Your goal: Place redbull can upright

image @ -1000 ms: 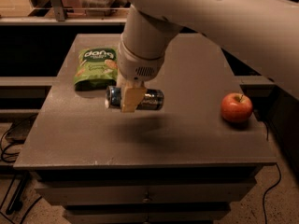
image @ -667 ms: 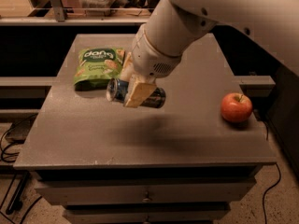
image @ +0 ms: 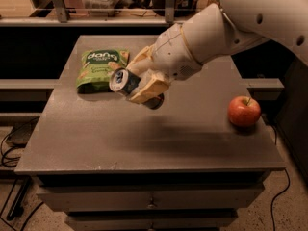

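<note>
The redbull can [image: 123, 81] is held in the air above the middle of the grey table [image: 96, 134], tilted, with its silver top facing the upper left toward the camera. My gripper [image: 142, 80] is shut on the can's body, with one tan finger [image: 149, 90] across the can's front and the other behind it. The white arm comes in from the upper right. The can's lower end sticks out past the finger.
A green snack bag [image: 99, 69] lies flat at the back left of the table, just behind the can. A red apple [image: 244, 111] stands near the right edge. Drawers are under the tabletop. A shelf rail runs behind the table.
The gripper has lifted the can a little higher and turned it, so its top now points toward the upper left. The arm has swung back toward the right.
</note>
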`<act>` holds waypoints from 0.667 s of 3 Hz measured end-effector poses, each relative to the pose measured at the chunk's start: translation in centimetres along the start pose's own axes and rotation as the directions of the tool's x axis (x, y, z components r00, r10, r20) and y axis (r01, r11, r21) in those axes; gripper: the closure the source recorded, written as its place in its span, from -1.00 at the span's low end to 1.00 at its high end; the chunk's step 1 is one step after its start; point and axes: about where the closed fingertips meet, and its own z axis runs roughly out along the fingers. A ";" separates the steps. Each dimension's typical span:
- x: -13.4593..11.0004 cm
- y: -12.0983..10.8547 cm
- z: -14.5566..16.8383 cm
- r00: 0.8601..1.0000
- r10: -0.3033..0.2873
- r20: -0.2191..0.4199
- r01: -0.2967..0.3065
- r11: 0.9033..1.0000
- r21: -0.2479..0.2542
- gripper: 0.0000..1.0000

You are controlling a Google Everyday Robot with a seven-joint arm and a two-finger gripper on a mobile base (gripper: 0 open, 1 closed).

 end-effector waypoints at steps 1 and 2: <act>-0.7 -0.5 -0.8 0.996 0.001 0.089 -0.003 1.000 0.021 1.00; -0.9 -0.4 -0.8 0.995 0.006 0.103 -0.009 1.000 0.023 1.00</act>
